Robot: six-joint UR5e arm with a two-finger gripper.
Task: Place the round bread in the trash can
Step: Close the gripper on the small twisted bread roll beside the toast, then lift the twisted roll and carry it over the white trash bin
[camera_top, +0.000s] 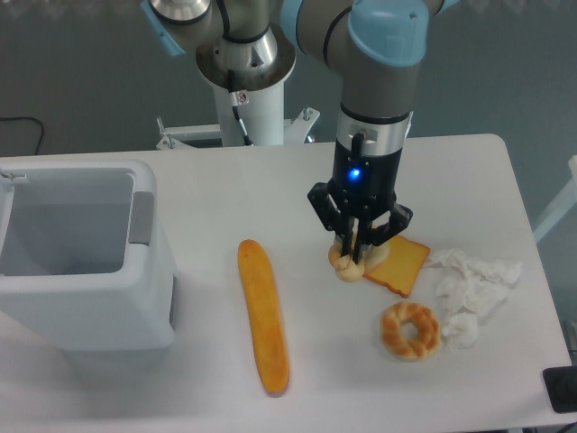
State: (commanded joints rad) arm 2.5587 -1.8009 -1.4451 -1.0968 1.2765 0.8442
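Note:
The round bread [346, 265] is a small pale lumpy roll near the table's middle, held in the air above and left of an orange bread slice [399, 263]. My gripper [355, 253] holds it at a tilt, its dark fingers [346, 240] pinched close on the roll's top, so only the lower half of the roll shows. The roll is well above the table surface. At the far left stands the trash can [144, 271], a white boxy bin with a grey panel on its right rim and its opening facing up.
A long orange loaf [263, 315] lies between the bin and the gripper. A brown twisted ring [410, 330] sits in front of the slice. Crumpled white paper [473, 287] lies to the right. The table's front edge [361, 424] is near.

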